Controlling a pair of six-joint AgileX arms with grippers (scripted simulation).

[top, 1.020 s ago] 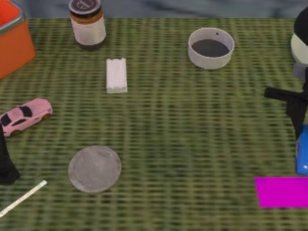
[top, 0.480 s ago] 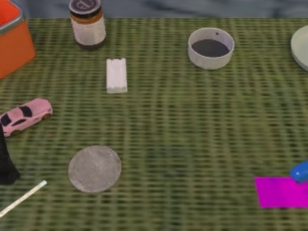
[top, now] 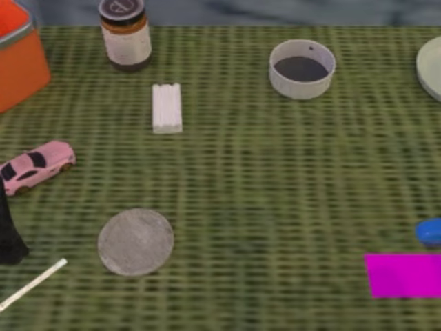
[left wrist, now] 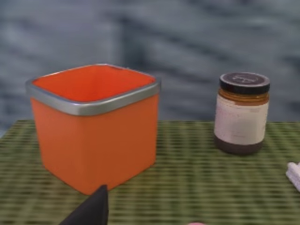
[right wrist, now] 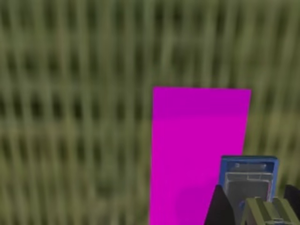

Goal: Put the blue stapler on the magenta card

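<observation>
The blue stapler (top: 428,232) shows at the top view's right edge, just beyond the far side of the magenta card (top: 403,274). In the right wrist view my right gripper (right wrist: 255,206) is shut on the stapler (right wrist: 248,174), whose silvery underside faces the camera, with a dark finger (right wrist: 218,208) on each side. There the stapler hangs over one edge of the magenta card (right wrist: 197,150). The right arm itself is outside the top view. My left gripper (top: 8,238) is parked at the left edge, open and holding nothing.
A pink toy car (top: 36,166), a round grey disc (top: 135,242) and a white stick (top: 33,284) lie at the left. An orange bin (top: 19,58), a jar (top: 125,33), a white block (top: 167,107) and a white ring cup (top: 302,69) stand farther back.
The right arm has left the top view. The stapler swung from lengthwise to crosswise, dropped toward the card's far corner, then shifted slightly back from it. The left arm has not moved.
</observation>
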